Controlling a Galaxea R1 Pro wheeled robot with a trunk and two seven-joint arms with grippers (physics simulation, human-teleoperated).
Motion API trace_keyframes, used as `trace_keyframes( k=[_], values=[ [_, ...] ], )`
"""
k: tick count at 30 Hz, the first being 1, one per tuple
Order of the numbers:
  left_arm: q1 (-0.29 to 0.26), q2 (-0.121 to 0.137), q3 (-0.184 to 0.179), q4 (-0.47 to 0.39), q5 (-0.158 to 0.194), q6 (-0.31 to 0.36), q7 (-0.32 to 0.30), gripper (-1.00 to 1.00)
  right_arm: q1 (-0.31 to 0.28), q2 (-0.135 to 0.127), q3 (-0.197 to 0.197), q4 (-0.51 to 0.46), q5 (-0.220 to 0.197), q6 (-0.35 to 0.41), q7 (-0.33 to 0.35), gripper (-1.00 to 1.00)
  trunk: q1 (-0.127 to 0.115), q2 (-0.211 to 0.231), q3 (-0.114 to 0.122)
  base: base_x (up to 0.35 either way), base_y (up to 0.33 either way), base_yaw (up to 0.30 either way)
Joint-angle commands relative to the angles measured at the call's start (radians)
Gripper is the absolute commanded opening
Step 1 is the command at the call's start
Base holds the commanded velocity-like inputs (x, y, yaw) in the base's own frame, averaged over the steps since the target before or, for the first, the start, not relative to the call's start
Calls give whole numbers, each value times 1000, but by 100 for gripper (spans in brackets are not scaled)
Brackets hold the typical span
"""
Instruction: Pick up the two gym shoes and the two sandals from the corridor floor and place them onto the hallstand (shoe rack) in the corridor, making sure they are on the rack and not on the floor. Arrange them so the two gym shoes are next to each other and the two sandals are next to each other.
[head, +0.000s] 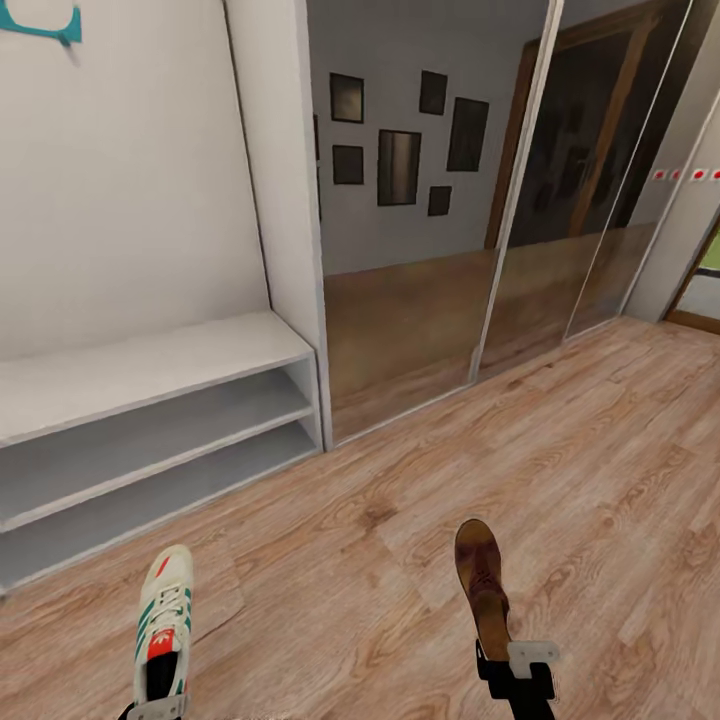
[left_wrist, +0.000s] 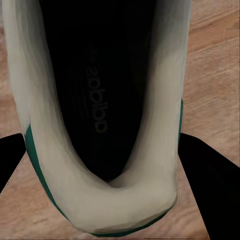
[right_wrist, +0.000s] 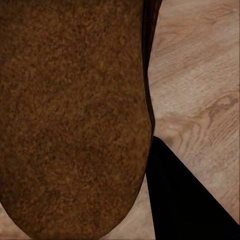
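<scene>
Both arms are carrying one shoe each, in front of the hallstand (head: 150, 400). The left gripper (head: 157, 712) is clamping a gym shoe (head: 163, 620) at the heel, jaws closed on either side of it; in the left wrist view the fingers (left_wrist: 207, 185) are flanking the gym shoe's (left_wrist: 100, 125) heel cup. The right gripper (head: 520, 668) is holding a sandal (head: 483, 585) by its heel end, toe pointing away from the robot; in the right wrist view the sandal (right_wrist: 70, 120) is sitting hard against one finger (right_wrist: 185, 200).

Progress: the hallstand's bench top and both low shelves are bare as far as visible, so nothing is placed yet. The two carried shoes are going on next; the second gym shoe and second sandal are remaining. Corridor floor (head: 420, 540) by the hallstand is showing no other shoes.
</scene>
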Motion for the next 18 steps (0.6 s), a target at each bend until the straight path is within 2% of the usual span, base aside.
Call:
trace_keyframes(
  k=[1,18],
  values=[
    [-1,-1,7,1,-10,-4,-3,-100,0,0,-7,3,7,-3,0,-100,0,0,0,0,0,265],
    [-1,-1,10,0,-10,-2,-2,-100,-1,3,-7,18,7,-3,0,-100,0,0,10,0,0,265]
  ],
)
